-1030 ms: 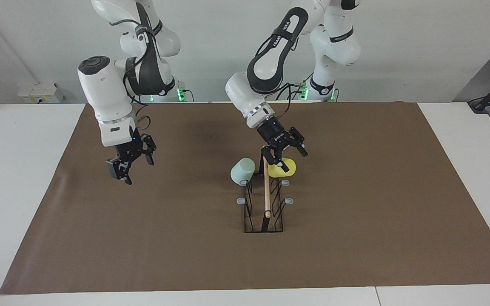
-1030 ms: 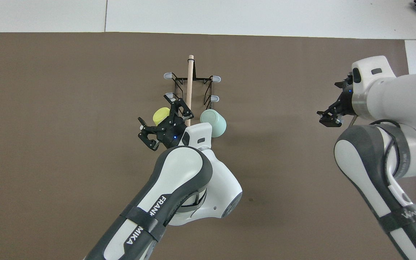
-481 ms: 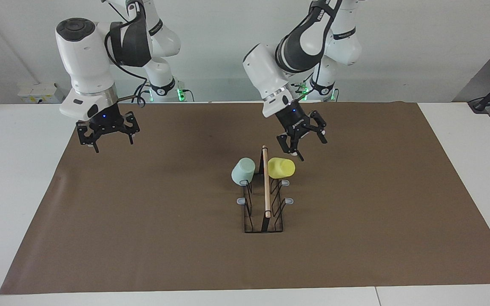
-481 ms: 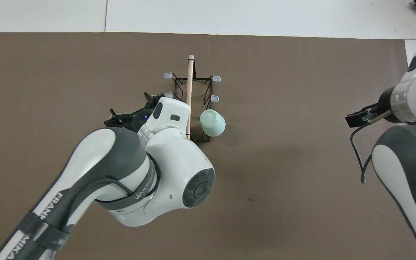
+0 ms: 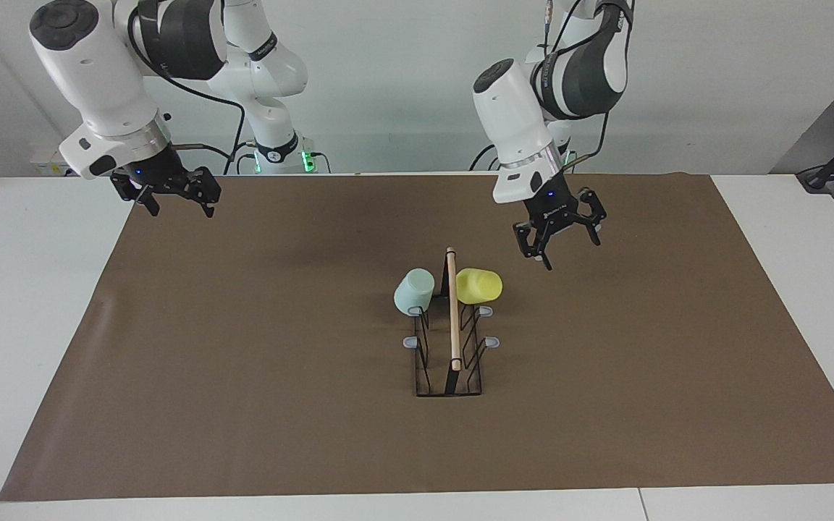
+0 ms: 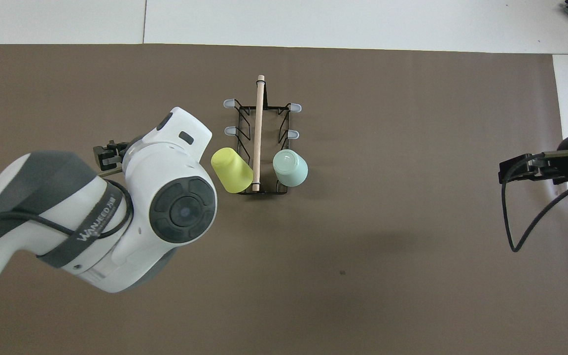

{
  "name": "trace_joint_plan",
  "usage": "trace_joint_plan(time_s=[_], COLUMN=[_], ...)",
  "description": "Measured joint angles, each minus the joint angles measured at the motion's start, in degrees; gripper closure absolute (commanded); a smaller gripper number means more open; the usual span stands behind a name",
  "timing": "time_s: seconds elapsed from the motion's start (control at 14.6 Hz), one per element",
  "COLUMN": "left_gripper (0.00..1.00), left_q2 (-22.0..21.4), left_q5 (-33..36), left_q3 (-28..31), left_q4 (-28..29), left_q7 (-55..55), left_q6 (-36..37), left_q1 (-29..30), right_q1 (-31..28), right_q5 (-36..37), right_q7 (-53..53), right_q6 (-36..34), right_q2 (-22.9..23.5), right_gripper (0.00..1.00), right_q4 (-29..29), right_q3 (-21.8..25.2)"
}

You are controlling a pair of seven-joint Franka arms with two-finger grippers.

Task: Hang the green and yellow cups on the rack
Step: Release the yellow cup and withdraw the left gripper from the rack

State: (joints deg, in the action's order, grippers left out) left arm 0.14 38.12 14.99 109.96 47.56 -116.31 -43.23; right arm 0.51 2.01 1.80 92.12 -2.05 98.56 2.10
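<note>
Facing view: the rack (image 5: 449,340) stands mid-mat (image 5: 243,376). The green cup (image 5: 413,291) and yellow cup (image 5: 478,286) hang on its two prongs nearest the robots, one each side of the wooden rod (image 5: 452,307). The left gripper (image 5: 560,230) hangs in the air with fingers spread and empty, over the mat beside the yellow cup and apart from it. The right gripper (image 5: 167,189) hovers over the mat's edge at its own arm's end, fingers also apart and empty.

Overhead view: the left arm's wrist hides its gripper; only a bit of black shows. The right gripper (image 6: 528,167) is edge-on, so its opening cannot be read here. This view shows the four free grey-tipped prongs (image 6: 228,103) plainly.
</note>
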Motion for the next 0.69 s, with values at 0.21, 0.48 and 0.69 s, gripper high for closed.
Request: trace_joint_plan(time_s=[0.21,0.48,0.69], left_gripper=[0.00,0.00,0.00], left_q2=[-2.7,-4.6,-4.7], left_q5=[-11.1,-24.2,-33.6], left_q3=[0.1,0.4,0.5], left_q4=[0.0,0.0,-0.2], left_q7=[-18.0,-38.6,-50.8], left_q6=[0.0,0.0,0.6], left_q1=[6.4,16.4,23.4], right_q1=[-0.1,0.1,0.1], right_q5=[-0.2,-0.6,-0.7], right_q7=[0.0,0.0,0.0], right_q6=[-0.8,-4.8,-5.3], right_q2=[0.0,0.6,0.8], right_gripper=[0.00,0.00,0.00], right_q4=[-0.2,-4.5,-4.8], right_q3=[0.3,-0.3,-0.2])
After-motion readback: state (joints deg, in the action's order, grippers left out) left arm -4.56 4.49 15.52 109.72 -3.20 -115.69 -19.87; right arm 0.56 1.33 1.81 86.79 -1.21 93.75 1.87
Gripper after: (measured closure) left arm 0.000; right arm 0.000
